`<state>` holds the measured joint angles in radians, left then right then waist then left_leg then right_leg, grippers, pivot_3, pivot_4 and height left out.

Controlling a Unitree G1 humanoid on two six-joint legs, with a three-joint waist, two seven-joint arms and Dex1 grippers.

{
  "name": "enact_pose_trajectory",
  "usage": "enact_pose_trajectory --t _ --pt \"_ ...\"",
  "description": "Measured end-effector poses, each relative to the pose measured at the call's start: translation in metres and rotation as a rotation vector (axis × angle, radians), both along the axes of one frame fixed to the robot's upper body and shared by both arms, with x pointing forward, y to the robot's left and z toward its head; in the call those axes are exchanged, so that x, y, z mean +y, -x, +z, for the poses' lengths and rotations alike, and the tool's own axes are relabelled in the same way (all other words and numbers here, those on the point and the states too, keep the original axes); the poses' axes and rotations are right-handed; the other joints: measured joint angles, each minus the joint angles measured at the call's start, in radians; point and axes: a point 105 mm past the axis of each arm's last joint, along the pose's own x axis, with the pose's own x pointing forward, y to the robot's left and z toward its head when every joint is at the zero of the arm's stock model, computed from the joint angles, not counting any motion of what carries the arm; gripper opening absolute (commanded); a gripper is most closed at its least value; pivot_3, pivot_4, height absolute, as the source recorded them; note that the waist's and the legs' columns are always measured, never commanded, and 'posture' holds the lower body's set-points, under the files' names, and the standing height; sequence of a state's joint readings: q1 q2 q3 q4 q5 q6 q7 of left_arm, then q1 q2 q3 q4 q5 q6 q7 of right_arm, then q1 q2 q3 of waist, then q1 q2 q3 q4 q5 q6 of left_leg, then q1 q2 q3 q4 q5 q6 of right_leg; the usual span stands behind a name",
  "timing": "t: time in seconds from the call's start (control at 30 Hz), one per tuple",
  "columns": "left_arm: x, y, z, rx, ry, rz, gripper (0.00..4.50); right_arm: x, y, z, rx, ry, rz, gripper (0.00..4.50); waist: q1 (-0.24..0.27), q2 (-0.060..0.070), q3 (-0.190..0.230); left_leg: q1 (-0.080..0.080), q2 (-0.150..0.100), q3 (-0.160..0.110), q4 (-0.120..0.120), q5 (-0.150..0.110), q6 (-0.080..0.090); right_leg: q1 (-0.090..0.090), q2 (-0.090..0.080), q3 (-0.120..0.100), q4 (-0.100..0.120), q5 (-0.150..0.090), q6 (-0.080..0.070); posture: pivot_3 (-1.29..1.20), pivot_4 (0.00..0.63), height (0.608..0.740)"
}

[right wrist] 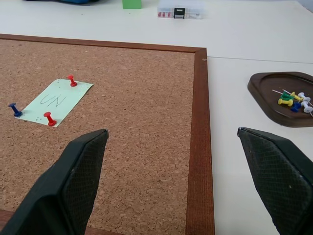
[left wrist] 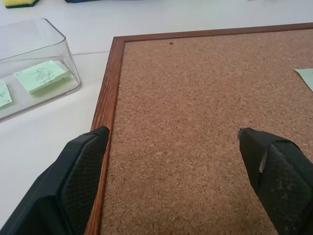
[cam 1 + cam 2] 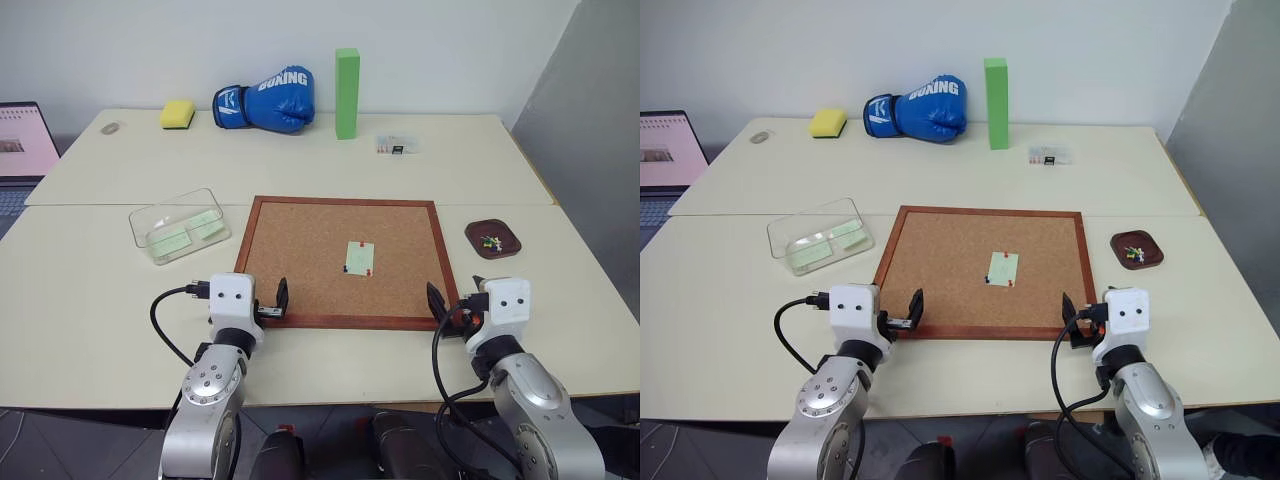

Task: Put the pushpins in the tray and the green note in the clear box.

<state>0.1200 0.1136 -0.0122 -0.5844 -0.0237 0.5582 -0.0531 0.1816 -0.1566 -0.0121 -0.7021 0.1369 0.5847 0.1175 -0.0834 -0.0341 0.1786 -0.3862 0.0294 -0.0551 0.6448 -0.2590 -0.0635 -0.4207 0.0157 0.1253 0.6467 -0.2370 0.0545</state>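
The pale green note (image 3: 360,257) lies on the corkboard (image 3: 310,250), right of its middle. Three pushpins hold the note: a red one (image 1: 72,81) at its far edge, another red one (image 1: 49,118) and a dark blue one (image 1: 15,109) at its near corners. The dark brown tray (image 3: 478,232) sits right of the board with several coloured pins in it. The clear box (image 3: 170,205) stands left of the board with two green notes inside. My left gripper (image 3: 270,305) hovers open over the board's near left corner. My right gripper (image 3: 455,305) is open over the near right corner.
Along the table's far edge stand a yellow sponge (image 3: 178,113), a blue boxing glove (image 3: 268,100), a tall green block (image 3: 346,93) and a small clear case (image 3: 396,145). A laptop (image 3: 20,150) sits at the far left. A grey wall runs down the right side.
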Motion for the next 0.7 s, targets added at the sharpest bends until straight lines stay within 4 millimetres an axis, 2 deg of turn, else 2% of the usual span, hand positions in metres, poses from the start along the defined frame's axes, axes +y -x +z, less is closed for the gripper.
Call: enact_pose_trajectory --t 0.23,0.33,0.43,0.53,0.7 --pt "-0.001 0.0 0.0 -0.001 0.008 -0.011 4.45 -0.001 0.0 0.0 0.001 0.006 0.001 4.5 0.0 0.0 0.0 0.0 0.0 0.0 0.0 0.0 0.0 0.0 0.0 0.0 0.0 0.0 0.0 0.0 0.15 0.74" --pt "-0.007 -0.002 0.006 -0.017 0.037 -0.084 4.45 0.0 0.0 0.0 0.001 0.012 0.01 4.5 0.0 0.0 0.0 0.0 0.0 0.0 0.0 0.0 0.0 0.0 0.0 0.0 0.0 0.0 0.0 0.0 0.15 0.74" --pt "-0.011 -0.009 0.021 -0.05 0.05 -0.203 3.98 0.003 -0.002 0.004 -0.004 0.04 0.081 4.5 0.0 0.0 0.0 0.0 0.0 0.0 0.0 0.0 0.0 0.0 0.0 0.0 0.0 0.0 0.0 0.0 0.15 0.74" --pt "-0.009 -0.016 0.034 -0.067 0.037 -0.312 3.34 0.006 -0.008 0.008 -0.009 0.068 0.173 4.5 0.0 0.0 0.0 0.002 0.0 0.001 0.0 0.0 0.0 0.001 0.0 0.0 0.0 0.0 0.0 0.0 0.15 0.74" --pt "-0.014 -0.023 0.033 0.001 0.0 -0.547 2.33 0.006 -0.023 0.018 -0.013 0.091 0.319 4.5 -0.001 0.0 0.001 0.001 0.0 0.001 0.0 0.0 0.0 0.001 0.0 0.0 0.0 0.0 0.0 0.0 0.15 0.74"
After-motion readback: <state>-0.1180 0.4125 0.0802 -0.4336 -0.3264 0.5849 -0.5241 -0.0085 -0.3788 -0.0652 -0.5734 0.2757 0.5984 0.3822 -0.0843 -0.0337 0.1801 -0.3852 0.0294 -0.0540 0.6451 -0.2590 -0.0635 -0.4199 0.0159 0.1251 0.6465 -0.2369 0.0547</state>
